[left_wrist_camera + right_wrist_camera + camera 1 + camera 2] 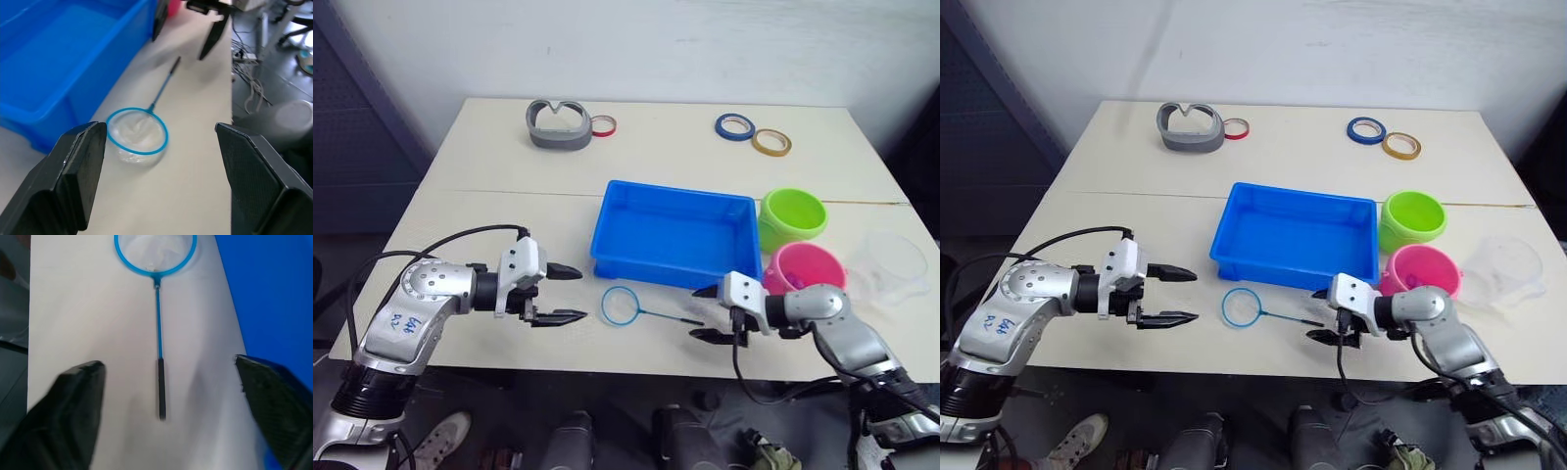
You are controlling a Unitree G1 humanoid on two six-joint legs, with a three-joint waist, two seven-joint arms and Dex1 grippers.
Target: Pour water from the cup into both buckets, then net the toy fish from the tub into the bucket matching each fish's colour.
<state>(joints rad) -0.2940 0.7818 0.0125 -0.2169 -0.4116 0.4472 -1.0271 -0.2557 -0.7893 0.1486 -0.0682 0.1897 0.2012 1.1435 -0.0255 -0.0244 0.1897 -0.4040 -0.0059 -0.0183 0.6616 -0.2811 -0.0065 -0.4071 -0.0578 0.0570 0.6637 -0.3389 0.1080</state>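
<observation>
Blue tub [674, 233] stands behind the net [636, 307], 3 tape rings [752, 134] beyond.

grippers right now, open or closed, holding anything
Left gripper: open, empty, beside the net.
Right gripper: open, empty, at the net's handle end.
</observation>
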